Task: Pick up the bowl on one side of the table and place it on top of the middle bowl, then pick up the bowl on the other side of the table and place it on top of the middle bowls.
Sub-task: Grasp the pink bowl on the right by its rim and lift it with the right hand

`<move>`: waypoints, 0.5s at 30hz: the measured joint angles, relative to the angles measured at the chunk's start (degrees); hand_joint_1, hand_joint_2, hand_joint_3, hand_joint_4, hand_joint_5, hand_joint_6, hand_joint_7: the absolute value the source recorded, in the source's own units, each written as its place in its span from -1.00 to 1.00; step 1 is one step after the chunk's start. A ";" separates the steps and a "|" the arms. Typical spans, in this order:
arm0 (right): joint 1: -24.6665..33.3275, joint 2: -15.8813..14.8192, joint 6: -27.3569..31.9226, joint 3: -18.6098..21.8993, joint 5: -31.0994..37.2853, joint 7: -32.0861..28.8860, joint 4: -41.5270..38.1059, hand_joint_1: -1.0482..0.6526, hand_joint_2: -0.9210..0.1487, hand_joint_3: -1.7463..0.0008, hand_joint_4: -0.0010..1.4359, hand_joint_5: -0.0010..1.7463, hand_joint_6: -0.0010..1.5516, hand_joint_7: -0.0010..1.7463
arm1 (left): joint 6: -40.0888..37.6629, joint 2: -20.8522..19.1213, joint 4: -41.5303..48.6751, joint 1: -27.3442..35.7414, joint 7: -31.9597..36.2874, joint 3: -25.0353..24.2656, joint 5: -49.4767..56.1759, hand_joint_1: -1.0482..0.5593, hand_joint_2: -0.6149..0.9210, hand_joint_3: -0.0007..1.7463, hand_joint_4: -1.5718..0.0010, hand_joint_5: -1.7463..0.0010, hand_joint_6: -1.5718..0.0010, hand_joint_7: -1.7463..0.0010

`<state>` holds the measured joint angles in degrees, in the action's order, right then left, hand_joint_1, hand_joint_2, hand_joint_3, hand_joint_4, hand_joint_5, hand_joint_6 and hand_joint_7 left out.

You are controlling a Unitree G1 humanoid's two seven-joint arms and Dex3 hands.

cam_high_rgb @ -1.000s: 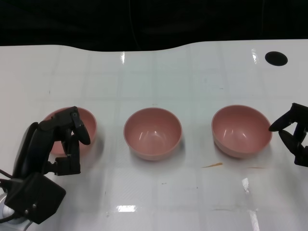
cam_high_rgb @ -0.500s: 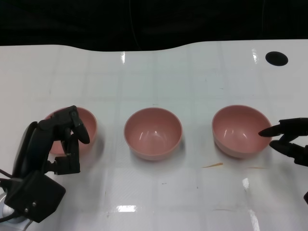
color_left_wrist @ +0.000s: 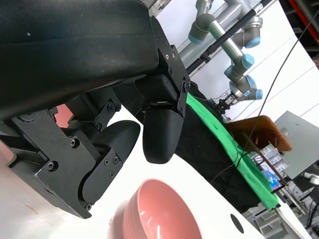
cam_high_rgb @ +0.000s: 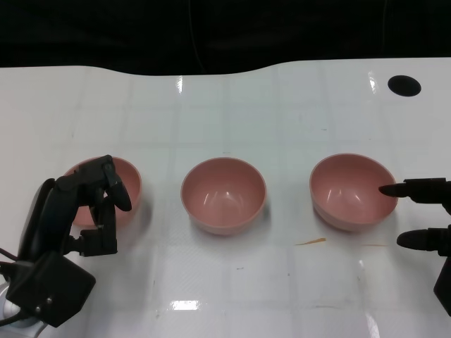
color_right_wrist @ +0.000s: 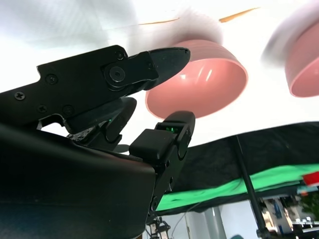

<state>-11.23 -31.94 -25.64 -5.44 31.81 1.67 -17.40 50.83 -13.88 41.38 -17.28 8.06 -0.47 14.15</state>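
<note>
We see a glossy white surface (cam_high_rgb: 232, 296) filling most of the head view, with a dark backdrop behind its far edge. Taking the middle bowl (cam_high_rgb: 223, 194) as our landmark, it sits upright and empty on the surface, pink like the two others. The left bowl (cam_high_rgb: 125, 184) stands well apart from it on the robot's left, also upright on the surface, and partly hidden behind the left hand (cam_high_rgb: 86, 211). That hand is held above the near rim of the left bowl, on the side away from the middle bowl, with its fingers (cam_high_rgb: 116, 189) in the air, clear of the rim; the left wrist view shows only the black fingers bent inward with a pink bowl beyond them. The right bowl (cam_high_rgb: 354, 191) stands well apart from the middle bowl on the robot's right, upright and resting on the surface. The right hand (cam_high_rgb: 426, 218) is on the far side of that bowl from the middle bowl, released, its fingers (cam_high_rgb: 412, 189) spread apart, the upper one reaching to the bowl's rim and the lower one hanging clear of it, holding nothing. A black round spot (cam_high_rgb: 404, 85) marks the surface far beyond the right bowl, away from the middle bowl. A small orange streak (cam_high_rgb: 311, 241) lies on the surface just in front of the right bowl.
</note>
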 measured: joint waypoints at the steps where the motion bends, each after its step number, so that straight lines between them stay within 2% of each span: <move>1: 0.01 -0.05 0.87 -0.22 0.22 0.76 0.93 -0.79 -0.97 0.97 -0.05 -1.00 -0.27 -1.00 | 0.00 0.00 -0.03 0.02 0.00 0.00 -0.05 0.17 0.25 0.99 -0.32 -1.00 0.02 -1.00; 8: -0.46 -1.18 5.56 -1.48 1.19 5.83 4.46 -0.81 -0.96 0.99 -0.10 -1.00 -0.34 -1.00 | 0.08 0.00 0.06 0.03 0.00 0.01 -0.84 0.15 0.23 1.00 -0.33 -1.00 0.03 -1.00; 15: -4.67 -2.00 10.26 -3.99 3.58 11.33 6.19 -0.85 -0.97 1.00 -0.16 -1.00 -0.39 -1.00 | 0.25 -0.02 0.62 -0.09 0.00 0.05 -0.76 0.16 0.23 1.00 -0.34 -1.00 0.02 -1.00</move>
<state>-15.89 -33.94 -15.37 -9.43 35.39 13.00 -11.21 51.07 -13.90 42.00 -17.36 8.06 -0.42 13.39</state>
